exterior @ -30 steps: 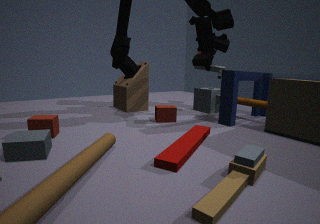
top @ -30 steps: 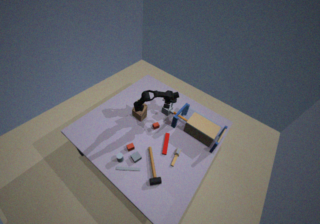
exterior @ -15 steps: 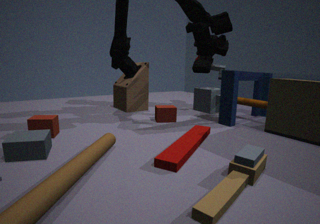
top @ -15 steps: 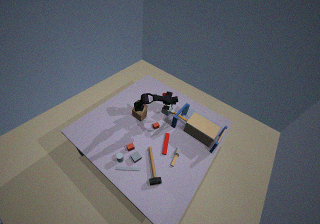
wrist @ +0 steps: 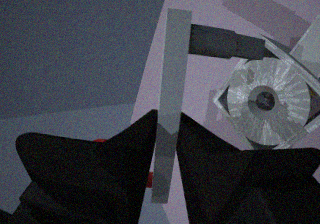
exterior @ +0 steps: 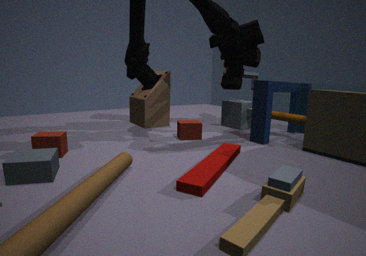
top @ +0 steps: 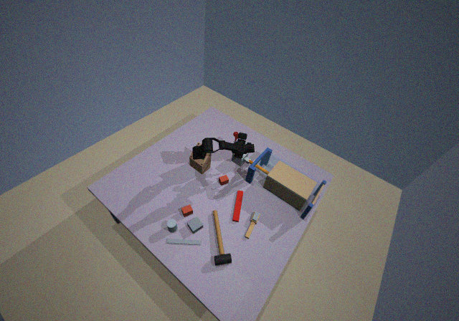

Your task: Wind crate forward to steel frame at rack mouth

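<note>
My gripper is shut on the grey bar of the winch handle, held above the winch. The handle's dark key shaft is out of the round hole, its end beside it in the wrist view. The handle's red knob shows behind the hand. The tan crate sits flat in the cubby. An orange rod runs from it through the blue frame. A gap separates crate and frame.
Red blocks, a red bar, a mallet, a brush-like tool, a grey block, a cylinder and a flat strip lie on the bench. Another blue frame stands beyond the crate.
</note>
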Robot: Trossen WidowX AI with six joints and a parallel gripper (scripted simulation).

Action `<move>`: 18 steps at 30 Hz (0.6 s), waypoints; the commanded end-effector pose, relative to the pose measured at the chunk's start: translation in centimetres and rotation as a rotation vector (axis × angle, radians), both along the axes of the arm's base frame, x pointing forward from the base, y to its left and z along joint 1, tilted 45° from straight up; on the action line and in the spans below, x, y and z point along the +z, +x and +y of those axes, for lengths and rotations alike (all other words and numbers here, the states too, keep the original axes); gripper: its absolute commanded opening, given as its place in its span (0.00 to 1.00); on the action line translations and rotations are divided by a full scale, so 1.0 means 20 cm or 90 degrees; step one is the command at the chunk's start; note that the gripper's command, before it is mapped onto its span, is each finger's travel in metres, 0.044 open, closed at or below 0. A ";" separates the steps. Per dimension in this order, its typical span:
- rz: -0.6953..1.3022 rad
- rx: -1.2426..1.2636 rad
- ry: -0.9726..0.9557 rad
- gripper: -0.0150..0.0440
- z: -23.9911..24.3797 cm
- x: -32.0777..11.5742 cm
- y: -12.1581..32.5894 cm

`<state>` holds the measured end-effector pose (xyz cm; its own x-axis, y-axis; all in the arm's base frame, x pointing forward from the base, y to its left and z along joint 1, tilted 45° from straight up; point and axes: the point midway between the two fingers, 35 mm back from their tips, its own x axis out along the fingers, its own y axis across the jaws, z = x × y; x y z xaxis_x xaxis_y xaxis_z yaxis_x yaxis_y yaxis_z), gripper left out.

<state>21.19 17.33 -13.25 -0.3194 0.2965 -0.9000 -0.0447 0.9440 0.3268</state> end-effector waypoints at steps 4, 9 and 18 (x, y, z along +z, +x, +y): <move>0.008 -0.019 0.073 0.25 0.00 0.00 0.00; 0.016 -0.038 0.133 0.25 0.00 0.00 0.00; 0.026 -0.063 0.212 0.25 0.00 0.00 0.00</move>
<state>21.25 17.23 -13.28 -0.3119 0.5608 -0.7670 0.0500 0.8158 0.5762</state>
